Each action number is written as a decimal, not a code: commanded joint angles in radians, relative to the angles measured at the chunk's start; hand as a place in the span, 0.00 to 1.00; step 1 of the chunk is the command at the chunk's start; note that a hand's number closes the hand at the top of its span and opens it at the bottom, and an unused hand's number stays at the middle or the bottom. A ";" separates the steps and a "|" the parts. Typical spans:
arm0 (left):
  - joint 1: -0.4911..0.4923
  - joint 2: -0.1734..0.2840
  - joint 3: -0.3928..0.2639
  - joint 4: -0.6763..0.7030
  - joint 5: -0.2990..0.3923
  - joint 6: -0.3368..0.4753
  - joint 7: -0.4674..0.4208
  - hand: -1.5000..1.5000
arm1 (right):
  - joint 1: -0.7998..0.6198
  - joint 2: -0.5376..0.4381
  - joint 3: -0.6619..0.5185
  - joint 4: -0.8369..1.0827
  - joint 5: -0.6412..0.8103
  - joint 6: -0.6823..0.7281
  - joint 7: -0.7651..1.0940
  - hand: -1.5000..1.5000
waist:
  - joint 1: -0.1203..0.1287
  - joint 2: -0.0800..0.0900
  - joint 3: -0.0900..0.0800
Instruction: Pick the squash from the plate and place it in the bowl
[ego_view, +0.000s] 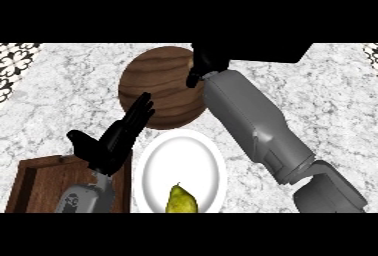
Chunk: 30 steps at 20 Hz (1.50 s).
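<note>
Squash (181, 200) lies on white plate (179, 167), bottom centre. We judge it light, stiff, smooth-skinned; take it round the fat belly. Left hand (112, 140) resting, fingers straight. Right hand (206, 63) over wooden bowl (159, 90), fingers: cannot tell.

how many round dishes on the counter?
2. A brown wooden bowl sits toward the far side, partly covered by the right forearm. A white plate lies nearer, holding the squash. The plate's lower edge is cut off, so more could sit out of view.
</note>
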 joint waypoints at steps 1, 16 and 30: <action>0.001 0.020 0.016 0.003 0.017 -0.023 0.007 0.50 | -0.006 -0.011 -0.088 0.085 -0.065 -0.045 -0.140 0.00 | 0.003 0.005 0.001; 0.029 -0.002 0.015 -0.001 0.000 0.018 0.017 0.50 | 0.306 0.001 -0.255 -0.421 -0.546 -0.369 -0.720 0.00 | -0.048 -0.025 0.003; 0.100 0.027 0.079 -0.004 0.003 0.038 -0.021 0.50 | 1.114 -0.065 0.227 -1.295 -0.511 -0.390 -0.822 1.00 | -0.151 -0.052 0.001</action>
